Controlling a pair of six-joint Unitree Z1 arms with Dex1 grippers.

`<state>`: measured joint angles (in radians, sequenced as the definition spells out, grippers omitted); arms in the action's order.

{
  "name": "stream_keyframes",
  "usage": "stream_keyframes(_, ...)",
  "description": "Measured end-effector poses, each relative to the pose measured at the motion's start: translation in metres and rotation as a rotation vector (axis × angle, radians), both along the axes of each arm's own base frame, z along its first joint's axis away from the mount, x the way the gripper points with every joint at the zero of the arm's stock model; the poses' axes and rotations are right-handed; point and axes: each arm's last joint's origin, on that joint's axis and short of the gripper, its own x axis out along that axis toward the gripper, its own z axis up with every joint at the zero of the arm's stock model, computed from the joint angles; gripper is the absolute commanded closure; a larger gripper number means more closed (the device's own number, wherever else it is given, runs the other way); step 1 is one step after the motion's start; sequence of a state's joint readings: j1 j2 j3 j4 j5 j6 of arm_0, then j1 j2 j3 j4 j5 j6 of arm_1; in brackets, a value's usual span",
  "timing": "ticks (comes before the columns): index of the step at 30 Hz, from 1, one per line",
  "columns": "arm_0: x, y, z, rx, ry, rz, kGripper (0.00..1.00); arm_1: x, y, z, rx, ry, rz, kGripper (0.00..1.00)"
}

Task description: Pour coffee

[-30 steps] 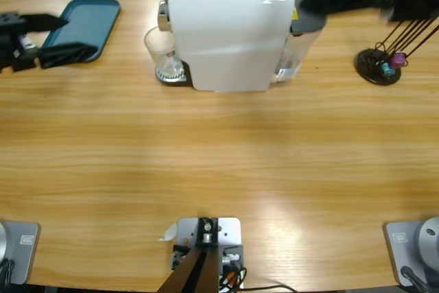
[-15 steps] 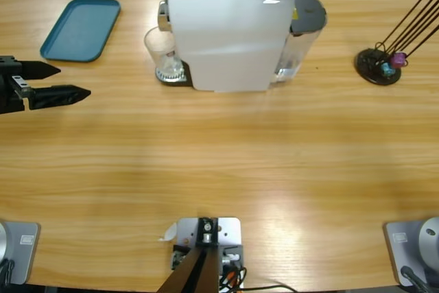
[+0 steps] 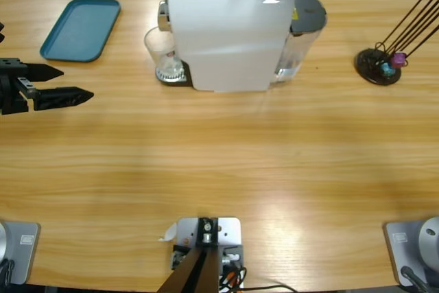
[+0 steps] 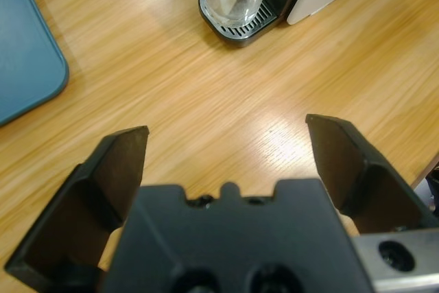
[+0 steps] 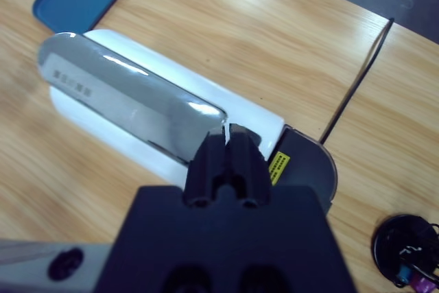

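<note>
Coffee isn't something I can make out here; the clear glass [image 3: 163,51] on the drip tray [image 4: 236,27] of the white coffee machine [image 3: 226,32] looks pretty much see-through, with only a pale glint at its base. Left gripper [image 3: 65,84] hovers over bare table [image 3: 226,162] near the teal tray [image 3: 81,29], jaws spread wide, nothing between them. Right gripper [image 5: 226,143] sits off to the side of the machine, jaws pressed together, holding nothing.
</note>
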<state>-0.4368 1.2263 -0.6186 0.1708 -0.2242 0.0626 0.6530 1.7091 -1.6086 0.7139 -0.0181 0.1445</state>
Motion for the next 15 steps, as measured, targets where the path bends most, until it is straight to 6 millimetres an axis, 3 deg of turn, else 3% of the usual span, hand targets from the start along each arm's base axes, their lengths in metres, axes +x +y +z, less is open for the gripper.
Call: stream_keyframes(15,0.0014,-0.0007,-0.0016,0.004,0.008,0.000,0.004,0.0034,-0.0051,-0.0045,-0.038,0.007,-0.036,1.000)
